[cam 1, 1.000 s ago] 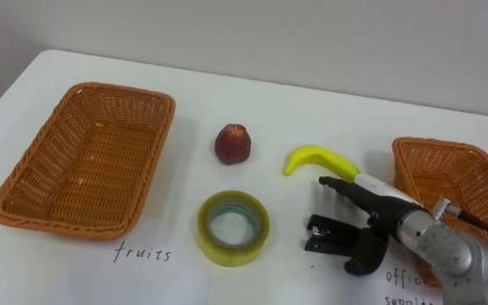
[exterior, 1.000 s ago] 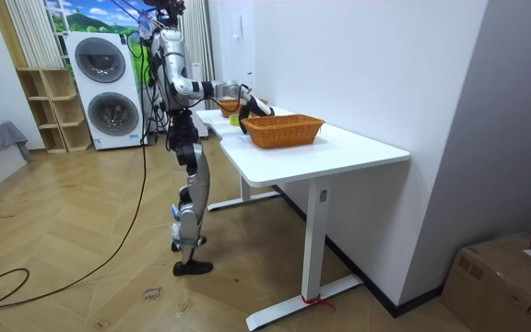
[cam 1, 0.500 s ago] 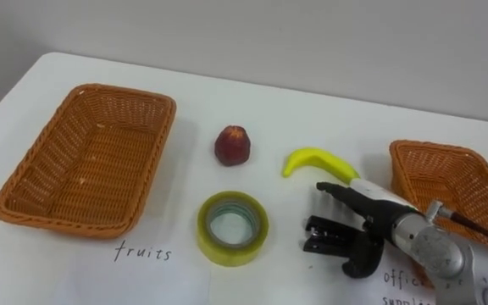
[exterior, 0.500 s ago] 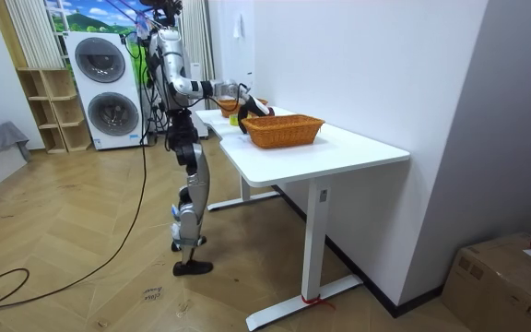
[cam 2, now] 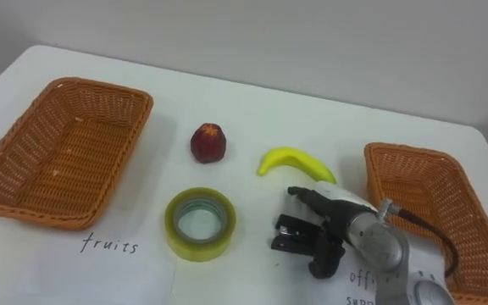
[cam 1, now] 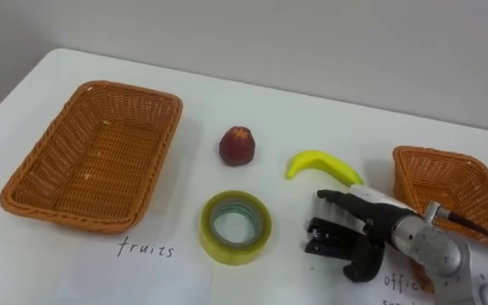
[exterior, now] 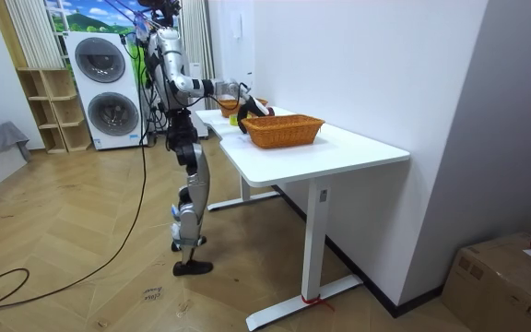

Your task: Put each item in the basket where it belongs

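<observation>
Right now the robot stands at the far end of the white table (exterior: 339,152), with stacked washing machines (exterior: 106,92) behind it in the room view, one arm reaching out over the tabletop. On the robot's left lies the fruit basket (cam 1: 32,182), a shallow wicker tray with the handwritten label (cam 1: 145,249) just in front of it. Near the middle of the table sit a red fruit (cam 1: 237,146) and, to its right and apart from it, a yellow banana (cam 1: 320,163). Nearer the robot than the red fruit a roll of yellow tape (cam 1: 235,226) lies flat. Just right of the tape a black object (cam 1: 324,238) rests on the table, and the right hand (cam 1: 378,229) is over it: the fingers (cam 1: 335,200) are held together and nearly straight along its far side, while the thumb (cam 1: 358,269) hooks round on the near side, so the object lies between them. Whether they actually press on it I cannot tell. On the robot's right, just beyond the hand's wrist, stands the office-supplies basket (cam 1: 473,169), with a paper label (cam 1: 401,284) at its near corner.
</observation>
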